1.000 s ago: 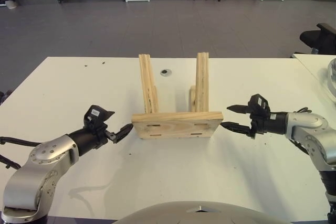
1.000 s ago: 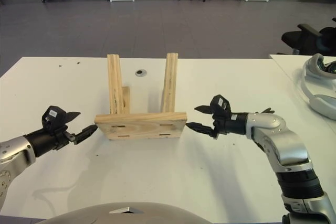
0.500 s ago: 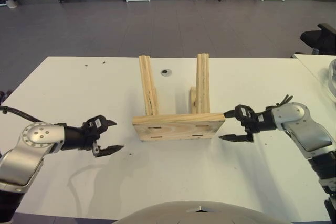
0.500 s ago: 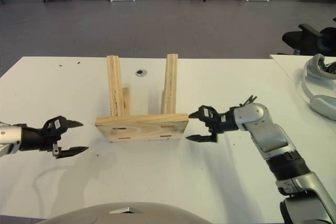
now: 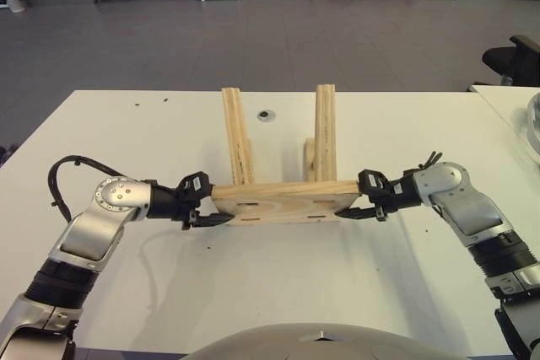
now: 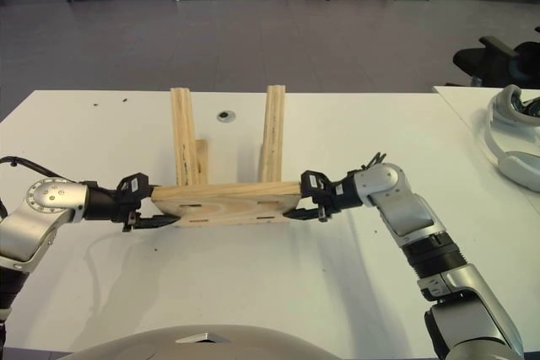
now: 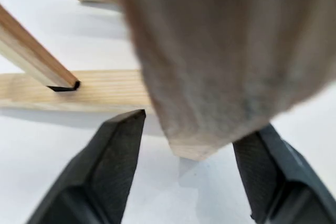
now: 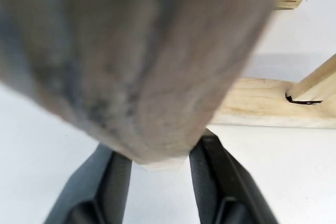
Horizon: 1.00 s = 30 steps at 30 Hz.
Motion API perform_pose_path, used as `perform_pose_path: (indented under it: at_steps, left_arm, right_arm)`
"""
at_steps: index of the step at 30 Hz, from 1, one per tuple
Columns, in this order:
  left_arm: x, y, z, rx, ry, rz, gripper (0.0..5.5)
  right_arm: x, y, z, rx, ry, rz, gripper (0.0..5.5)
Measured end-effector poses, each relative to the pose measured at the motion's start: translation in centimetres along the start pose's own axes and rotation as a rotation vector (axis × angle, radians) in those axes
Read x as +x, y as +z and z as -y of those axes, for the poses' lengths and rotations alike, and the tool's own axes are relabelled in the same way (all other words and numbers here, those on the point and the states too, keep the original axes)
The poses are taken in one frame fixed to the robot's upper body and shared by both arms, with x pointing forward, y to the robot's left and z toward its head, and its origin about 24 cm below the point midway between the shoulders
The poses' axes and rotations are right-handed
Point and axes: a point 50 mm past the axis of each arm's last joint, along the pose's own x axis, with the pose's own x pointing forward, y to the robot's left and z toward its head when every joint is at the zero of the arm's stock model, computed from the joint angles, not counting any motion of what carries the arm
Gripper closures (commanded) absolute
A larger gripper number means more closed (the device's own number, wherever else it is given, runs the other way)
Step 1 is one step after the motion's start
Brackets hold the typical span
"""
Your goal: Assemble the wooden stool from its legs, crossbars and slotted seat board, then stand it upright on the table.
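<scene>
Left eye view: stool point(image 5: 283, 166) lies sideways mid-worktop point(image 5: 253, 292), legs point(image 5: 325, 132) toward far edge, left gripper point(image 5: 211, 207) jaws open astride seat board point(image 5: 283, 201) left end, right gripper point(image 5: 360, 200) pinching its right end.

left gripper point(image 5: 207, 208) and right gripper point(image 5: 359, 200) closed in — flanking the seat board point(image 5: 283, 201).

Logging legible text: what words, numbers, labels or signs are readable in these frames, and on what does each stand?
No text is readable.
Left gripper: left white tag, too small to read.
Right gripper: right white tag, too small to read.
Wooden stool and table: no print visible.
</scene>
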Motion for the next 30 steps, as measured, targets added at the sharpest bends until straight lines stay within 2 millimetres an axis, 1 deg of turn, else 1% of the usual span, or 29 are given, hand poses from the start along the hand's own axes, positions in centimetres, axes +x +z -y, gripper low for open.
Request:
perform_pose_path:
  at_steps: [5, 8, 10, 12, 16, 17, 18, 20, 22, 24, 25, 30]
  left_arm:
    - [-0.2, -0.3, -0.2, 0.03, 0.015, -0.017, 3.95]
    - [-0.2, -0.2, -0.2, 0.019, 0.008, -0.009, 3.96]
    - [-1.0, 0.7, -0.2, -0.023, 0.002, 0.038, 3.96]
    - [-2.3, 1.9, -0.1, -0.07, -0.026, 0.081, 3.96]
    - [-6.1, 4.4, -0.3, -0.258, -0.117, 0.183, 3.96]
    - [-6.9, 5.0, -0.5, -0.328, -0.143, 0.209, 3.96]
    - [-7.6, 5.4, -0.6, -0.382, -0.165, 0.232, 3.97]
    - [-8.8, 5.9, -0.7, -0.493, -0.221, 0.288, 4.01]
    - [-10.4, 6.6, -0.4, -0.623, -0.304, 0.346, 4.08]
    - [-11.6, 7.5, 0.2, -0.763, -0.421, 0.395, 4.18]
    - [-12.1, 7.9, 0.5, -0.823, -0.46, 0.392, 4.18]
    - [-12.8, 8.5, 1.5, -1.053, -0.577, 0.35, 4.18]
  right_arm:
    - [0.3, 0.2, 0.1, -0.013, 0.019, 0.001, 4.11]
    - [0.3, 0.4, 0.2, 0.011, 0.032, 0.001, 4.11]
    - [-0.4, 1.3, 0.7, 0.037, 0.059, 0.018, 4.11]
    - [-1.7, 2.6, 1.0, 0.082, 0.107, 0.05, 4.11]
    - [-4.7, 6.8, 2.2, 0.209, 0.242, 0.151, 4.11]
    - [-5.3, 8.0, 2.6, 0.26, 0.276, 0.187, 4.11]
    - [-5.8, 8.8, 2.9, 0.309, 0.303, 0.216, 4.11]
    - [-6.4, 10.0, 3.2, 0.428, 0.368, 0.273, 4.12]
    - [-6.8, 11.0, 3.2, 0.572, 0.468, 0.326, 4.15]
    - [-7.2, 11.6, 2.7, 0.734, 0.579, 0.35, 4.15]
    - [-7.4, 11.9, 2.4, 0.804, 0.629, 0.348, 4.15]
    - [-7.7, 12.1, 1.0, 1.074, 0.773, 0.276, 4.15]
